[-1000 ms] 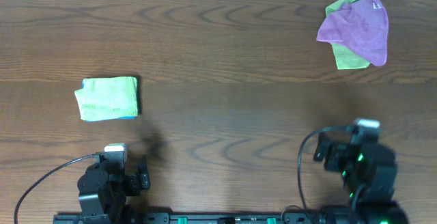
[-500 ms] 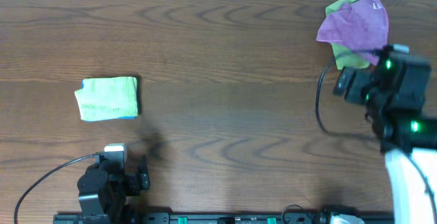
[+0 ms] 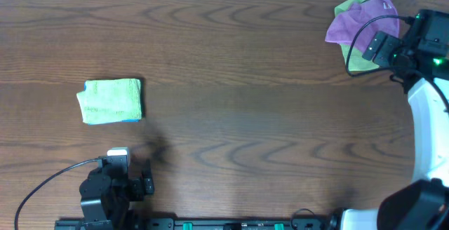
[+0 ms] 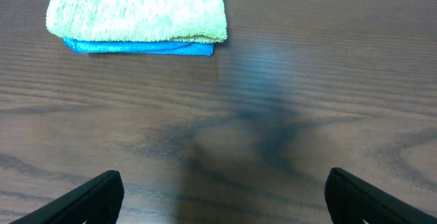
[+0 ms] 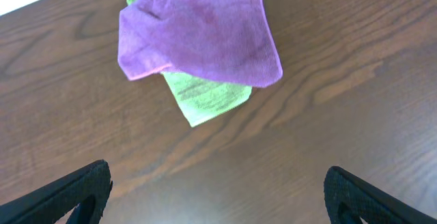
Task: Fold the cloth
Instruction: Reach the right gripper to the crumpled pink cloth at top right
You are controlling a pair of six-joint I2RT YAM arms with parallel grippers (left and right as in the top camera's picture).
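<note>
The purple cloth [image 3: 365, 25] lies crumpled near the far right corner of the tabletop [image 3: 245, 125], draped over a light green cloth [image 3: 359, 60] whose edges show beneath it. The right pincer [image 5: 218, 193] hovers just beside this pile, released, its fingers spread wide and holding nothing. Near the left edge sits a folded green cloth [image 3: 112, 101] stacked on a blue one [image 4: 136, 47]. The left pincer [image 4: 229, 193] hangs by the near edge, also released and empty.
</note>
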